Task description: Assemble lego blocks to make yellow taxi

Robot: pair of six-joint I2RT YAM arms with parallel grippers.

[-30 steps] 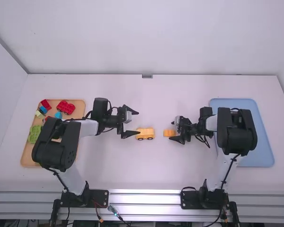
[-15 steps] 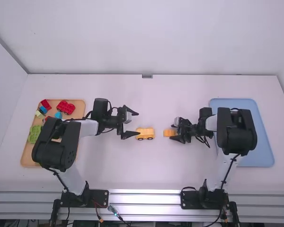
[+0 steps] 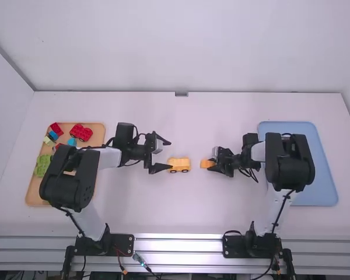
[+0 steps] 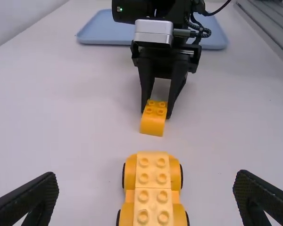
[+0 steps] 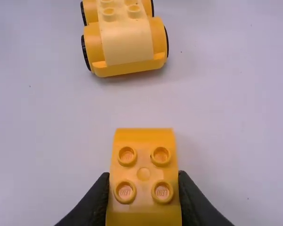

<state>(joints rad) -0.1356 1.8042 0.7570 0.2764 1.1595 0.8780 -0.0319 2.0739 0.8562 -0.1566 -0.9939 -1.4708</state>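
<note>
- In the high view, the left arm (image 3: 68, 178) is bent, with its bulky black part held above the tan tray (image 3: 34, 191) and its wrist reached out toward three o'clock.
- The left gripper (image 3: 171, 153) is pointed toward three o'clock, its fingers spread wide, with nothing held.
- In the left wrist view, the yellow car base (image 3: 179, 165) is seen between those widely parted fingers, untouched by either.
- The right arm (image 3: 290, 160) is bent too, its bulky black part held over the blue tray (image 3: 322, 188) and its wrist extended toward nine o'clock.
- The right gripper (image 3: 212, 163) is aimed toward nine o'clock, its fingers closed on the sides of the orange block (image 3: 206, 164).
- The block's four studs are turned up, and its rounded end is faced toward the car base; whether the counter (image 3: 181, 210) is touched by it cannot be told.
- The car base is stood on its wheels near the counter's middle, its studs upward, with the block near it at three o'clock, a gap left between.
- In the tan tray, at the counter's nine o'clock side, a red car (image 3: 81, 133) and a green piece (image 3: 42, 165) are kept.
</note>
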